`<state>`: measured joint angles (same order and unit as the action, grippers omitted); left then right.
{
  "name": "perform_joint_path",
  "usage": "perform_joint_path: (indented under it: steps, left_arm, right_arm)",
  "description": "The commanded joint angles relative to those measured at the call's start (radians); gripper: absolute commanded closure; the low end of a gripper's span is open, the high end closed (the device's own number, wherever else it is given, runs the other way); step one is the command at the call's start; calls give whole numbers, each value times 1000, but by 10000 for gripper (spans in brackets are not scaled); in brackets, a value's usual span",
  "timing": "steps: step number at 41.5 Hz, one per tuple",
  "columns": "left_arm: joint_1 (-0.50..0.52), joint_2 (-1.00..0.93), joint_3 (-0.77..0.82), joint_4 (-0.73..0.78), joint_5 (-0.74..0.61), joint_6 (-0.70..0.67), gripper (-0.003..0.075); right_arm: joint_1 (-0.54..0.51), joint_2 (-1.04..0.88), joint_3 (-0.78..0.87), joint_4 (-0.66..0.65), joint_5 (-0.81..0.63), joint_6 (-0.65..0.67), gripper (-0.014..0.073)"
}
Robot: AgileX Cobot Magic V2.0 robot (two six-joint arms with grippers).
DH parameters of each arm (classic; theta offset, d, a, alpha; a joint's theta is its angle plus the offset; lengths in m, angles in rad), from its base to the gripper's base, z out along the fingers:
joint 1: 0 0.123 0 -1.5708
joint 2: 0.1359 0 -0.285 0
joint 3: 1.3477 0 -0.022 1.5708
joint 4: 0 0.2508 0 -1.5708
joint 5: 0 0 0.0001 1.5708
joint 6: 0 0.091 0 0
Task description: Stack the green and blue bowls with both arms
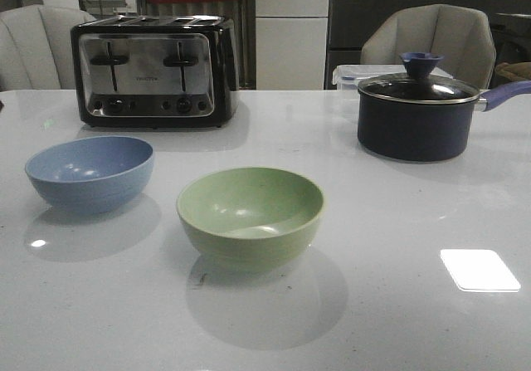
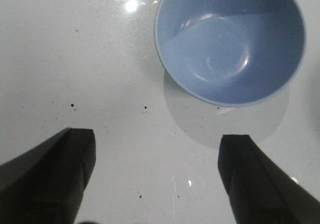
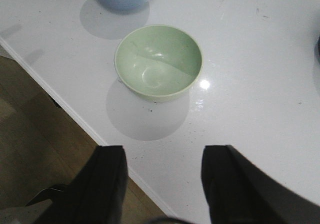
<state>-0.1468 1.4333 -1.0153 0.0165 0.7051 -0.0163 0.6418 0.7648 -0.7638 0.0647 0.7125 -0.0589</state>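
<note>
Two bowls sit apart, empty and upright: blue bowl (image 1: 90, 173) left, green bowl (image 1: 250, 216) centre. Left gripper (image 2: 156, 176) and right gripper (image 3: 163, 184) hover spread wide, holding nothing; each should descend squarely over a rim.

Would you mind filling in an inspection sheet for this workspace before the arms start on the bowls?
Surface: white glossy table, faint dark specks, bright light reflections.
Job's things: blue bowl and green bowl, both upright, empty, standing apart, not yet stacked.
Clutter: black and chrome toaster at the back left; dark lidded pot with purple handle at the back right.
Grippers: left gripper open, holding nothing, near the blue bowl; right gripper open, holding nothing, over the table edge near the green bowl.
Cables: nothing seen.
Surroundings: pale chairs and cabinets behind the table; brown floor beside it.
</note>
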Motion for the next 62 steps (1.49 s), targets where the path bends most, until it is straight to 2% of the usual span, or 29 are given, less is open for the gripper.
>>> perform_joint_path:
  steps: [1,17,29,44,50,62]
  left_arm:
    - [-6,68,-89,-10,-52,2,160]
    - [-6,365,-302,-17,-72,2,167]
    - [17,478,-401,-60,-44,2,354]
    - [17,475,-403,-60,-16,8,624]
    - [17,425,-403,-73,31,32,624]
    - [12,189,-404,-261,121,234,625]
  right_arm:
    - [2,-8,-27,5,-74,-9,137]
    - [2,-8,-27,5,-74,-9,137]
    - [2,-8,-27,5,-73,-9,137]
    - [2,-8,-27,5,-71,-9,137]
    - [2,-8,-27,5,-71,-9,137]
    - [2,-8,-27,5,-71,-9,137]
